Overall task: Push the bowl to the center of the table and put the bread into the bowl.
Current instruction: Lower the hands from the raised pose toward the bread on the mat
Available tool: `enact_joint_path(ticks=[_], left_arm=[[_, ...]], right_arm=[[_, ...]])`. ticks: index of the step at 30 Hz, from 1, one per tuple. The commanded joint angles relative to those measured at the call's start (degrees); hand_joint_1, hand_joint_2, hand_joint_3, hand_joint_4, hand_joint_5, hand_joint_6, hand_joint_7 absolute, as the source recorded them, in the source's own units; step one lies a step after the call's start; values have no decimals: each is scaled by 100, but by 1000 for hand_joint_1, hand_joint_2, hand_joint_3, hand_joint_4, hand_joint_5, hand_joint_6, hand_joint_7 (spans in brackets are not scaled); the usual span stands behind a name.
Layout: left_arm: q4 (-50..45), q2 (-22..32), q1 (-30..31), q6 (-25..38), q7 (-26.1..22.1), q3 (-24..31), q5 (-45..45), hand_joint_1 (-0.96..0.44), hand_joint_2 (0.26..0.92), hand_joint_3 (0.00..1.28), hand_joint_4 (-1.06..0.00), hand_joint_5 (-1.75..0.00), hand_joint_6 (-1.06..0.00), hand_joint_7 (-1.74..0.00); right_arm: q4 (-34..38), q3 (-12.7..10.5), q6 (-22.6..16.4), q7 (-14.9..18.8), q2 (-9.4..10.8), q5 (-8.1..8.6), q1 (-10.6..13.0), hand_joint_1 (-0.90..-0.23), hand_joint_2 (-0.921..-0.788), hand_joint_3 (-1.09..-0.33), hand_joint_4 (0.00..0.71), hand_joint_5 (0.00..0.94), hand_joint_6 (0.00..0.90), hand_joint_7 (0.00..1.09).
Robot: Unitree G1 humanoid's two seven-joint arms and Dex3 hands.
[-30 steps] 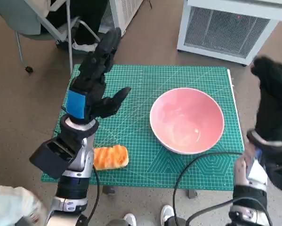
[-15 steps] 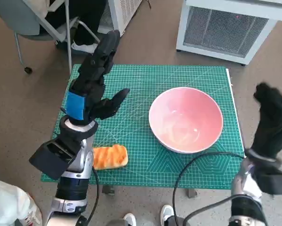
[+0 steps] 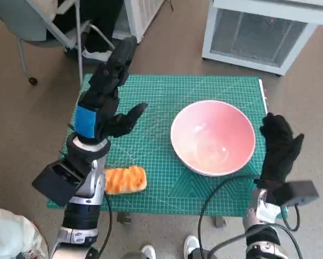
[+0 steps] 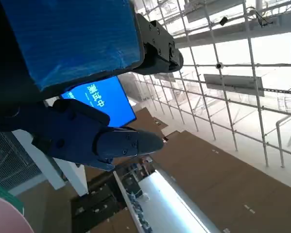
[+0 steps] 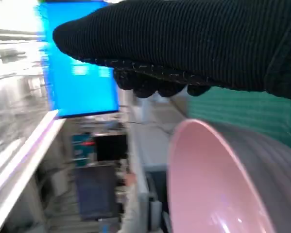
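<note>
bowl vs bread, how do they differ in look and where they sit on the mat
The bowl is pink, round, wide and empty; the bread is orange, oblong and much smaller. The bowl sits right of the mat's middle, beside the right robot hand; the bread lies at the near left edge, close by the left forearm. Both rest on the green cutting mat, and neither is held.

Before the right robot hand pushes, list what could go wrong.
1. The right robot hand is beside the pink bowl near its rim; a high push might tip it rather than slide it.
2. The bread lies near the table's front edge; a clumsy grasp could knock it off.
3. The black cable might snag.
</note>
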Motion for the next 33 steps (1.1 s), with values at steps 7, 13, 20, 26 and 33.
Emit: enact_joint_path(ticks=[7, 13, 20, 26, 33], left_arm=[[-160, 187, 96, 68, -44, 90, -38, -461, 921, 319, -200, 0, -381, -19], [-232, 238, 139, 112, -14, 112, 2, -451, 921, 325, -198, 0, -381, -18], [-385, 245, 248, 177, 27, 133, 9, -465, 921, 325, -200, -2, -383, -18], [-529, 244, 344, 262, 97, 157, 53, -472, 921, 325, -213, -7, -383, -18], [-654, 257, 470, 351, 194, 186, 119, -478, 921, 325, -220, -8, -390, -20]], right_arm=[[552, -82, 707, -214, 169, 2, -533, -470, -921, -855, 207, 9, 24, 548], [634, -216, 932, -188, 281, 126, -819, -485, -921, -836, 221, 12, 52, 555], [676, -433, 1125, 0, 440, 318, -1139, -500, -921, -776, 204, 3, 69, 562], [717, -466, 1153, -25, 538, 288, -1322, -501, -921, -763, 189, 1, 75, 569], [779, -373, 1328, -171, 634, 128, -1555, -481, -921, -783, 157, 0, 53, 557]])
